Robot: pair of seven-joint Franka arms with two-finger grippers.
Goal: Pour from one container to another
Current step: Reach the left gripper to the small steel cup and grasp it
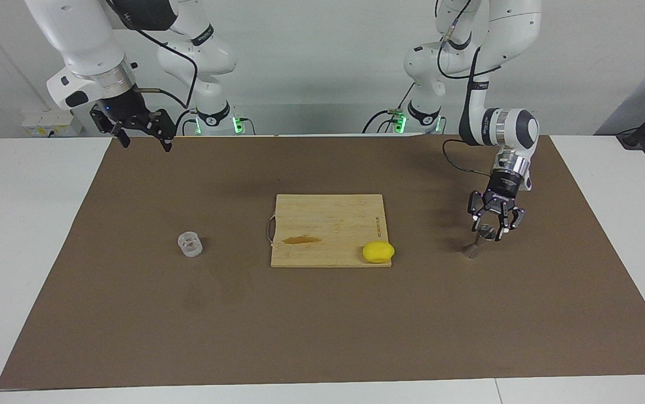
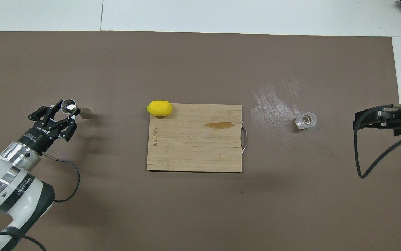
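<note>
The steel jigger [image 1: 475,246] is on the brown mat toward the left arm's end, standing upright. My left gripper [image 1: 488,232] is closing on its upper cone [image 2: 69,105]. The clear cup [image 1: 189,244] stands upright on the mat toward the right arm's end, and it also shows in the overhead view [image 2: 305,120]. My right gripper [image 1: 144,134] is open and empty. It waits raised over the mat's end beyond the cup and is only partly seen in the overhead view [image 2: 375,118].
A wooden cutting board [image 1: 328,219] with a brown stain lies mid-mat between the cup and the jigger. A yellow lemon [image 1: 378,251] rests on the board's corner toward the jigger. A pale wet smear [image 2: 273,104] marks the mat beside the cup.
</note>
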